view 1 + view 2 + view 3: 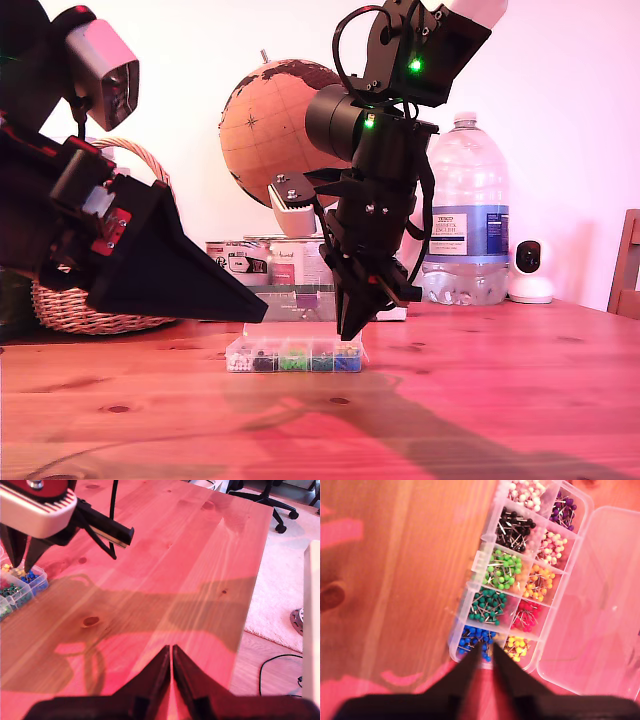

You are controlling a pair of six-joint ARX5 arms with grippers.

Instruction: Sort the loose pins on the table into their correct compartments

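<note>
The clear box of compartments [295, 355] lies on the table [450, 400] with its lid [600, 605] folded open. Its sections hold white, black, green, blue, yellow, red, orange, pink and purple pins. My second gripper [486, 652] points down over the end with the blue section [475, 640] and the yellow section [517, 647]. Its fingers are a narrow gap apart with nothing visible between them. It also shows as the second gripper [350, 330] above the box. My first gripper [262, 312] hangs shut at the exterior view's left, over bare wood [175, 555]. No loose pins show on the table.
Along the back of the table stand a wicker basket [90, 310], a globe [275, 120], tin cans [280, 262], a large water bottle [470, 220] and a white camera [528, 268]. A chair [625, 265] stands at the exterior view's right. Past the table edge are a rug and an office chair [260, 500].
</note>
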